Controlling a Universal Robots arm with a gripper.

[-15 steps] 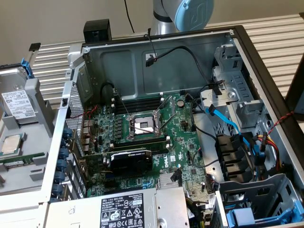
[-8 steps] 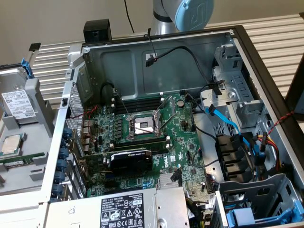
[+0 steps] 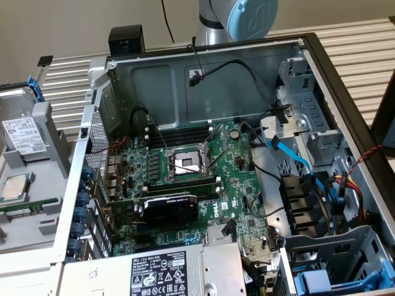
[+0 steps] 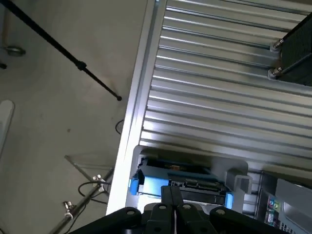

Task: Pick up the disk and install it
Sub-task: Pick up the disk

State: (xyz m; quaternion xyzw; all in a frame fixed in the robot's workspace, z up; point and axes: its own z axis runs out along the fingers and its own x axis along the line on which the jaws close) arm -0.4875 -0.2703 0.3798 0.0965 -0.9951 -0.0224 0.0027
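Blue-framed disk (image 4: 180,184) before closed end effector (image 4: 172,195), label (image 3: 21,134) in exterior view

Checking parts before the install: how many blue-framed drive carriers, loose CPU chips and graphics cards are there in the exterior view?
Blue-framed drive carriers: 2 (the disk, the other carrier)
CPU chip: 1
Graphics card: 1
Total: 4

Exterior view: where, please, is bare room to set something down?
Bare slatted table shows past the case at the exterior view's upper right, and between the case and the holder of the disk. The motherboard and drive bays are crowded.
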